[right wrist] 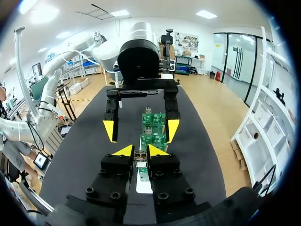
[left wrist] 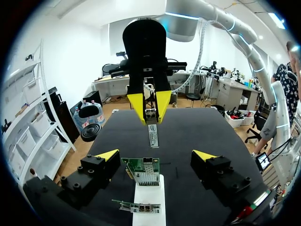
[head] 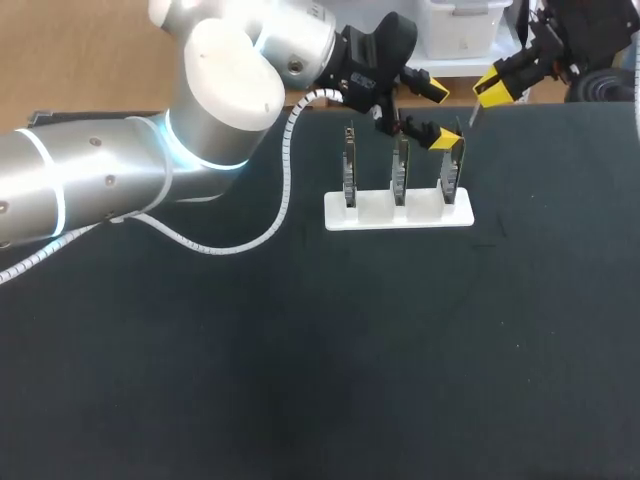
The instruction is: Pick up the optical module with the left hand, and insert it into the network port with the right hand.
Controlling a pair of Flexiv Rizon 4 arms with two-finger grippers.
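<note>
The right gripper point(right wrist: 140, 151), upper right in the head view, is clenched on the module point(left wrist: 153, 135) above the surface point(head: 300, 360). The left gripper point(left wrist: 155, 155) is released, with a board point(left wrist: 143, 170) of the white holder point(head: 400, 212) between its fingers.

1. The near half of the tabletop point(head: 330, 380) is bare dark surface, open to a pass from either side.
2. Three circuit boards point(head: 399, 170) stand upright in a row on a white base point(head: 398, 212), with only narrow gaps between them.
3. The left claw point(head: 438, 114), fingers spread, crowds the row's right-end board, one finger on each side.
4. The right claw point(left wrist: 150, 110) hangs just beyond that end, clamping the optical module point(left wrist: 153, 135). A small gap separates module and board.
5. The left arm point(head: 120, 180) and its white cable point(head: 212, 250) block the tabletop's left rear.
</note>
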